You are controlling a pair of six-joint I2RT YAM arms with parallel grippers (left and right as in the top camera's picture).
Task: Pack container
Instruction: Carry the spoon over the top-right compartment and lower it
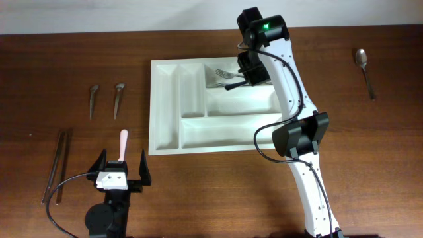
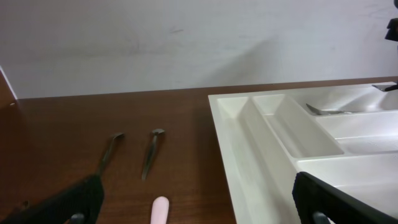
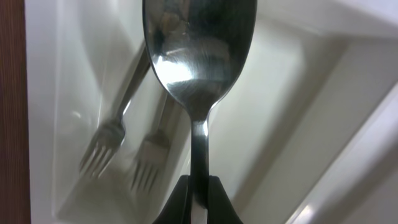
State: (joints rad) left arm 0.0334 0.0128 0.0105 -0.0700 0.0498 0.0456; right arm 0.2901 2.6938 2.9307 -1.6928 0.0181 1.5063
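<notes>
The white container (image 1: 225, 134) lies mid-table, and its left rim (image 2: 239, 149) shows in the left wrist view. My right gripper (image 1: 246, 79) hangs over its top compartment (image 3: 298, 93), shut (image 3: 198, 186) on the handle of a steel spoon (image 3: 199, 56), bowl pointing right. Two forks (image 3: 102, 146) lie in that compartment beneath the spoon. My left gripper (image 1: 122, 164) stands open near the table's front left edge, nothing between its fingers (image 2: 68, 202). A pink handle (image 1: 123, 141) lies on the table just ahead of it (image 2: 160, 210).
Two small metal spoons (image 1: 93, 99) (image 1: 118, 98) lie left of the container. A pair of chopsticks lies at the far left. Another spoon (image 1: 364, 69) lies at the back right. The right arm's body crosses the container's right side.
</notes>
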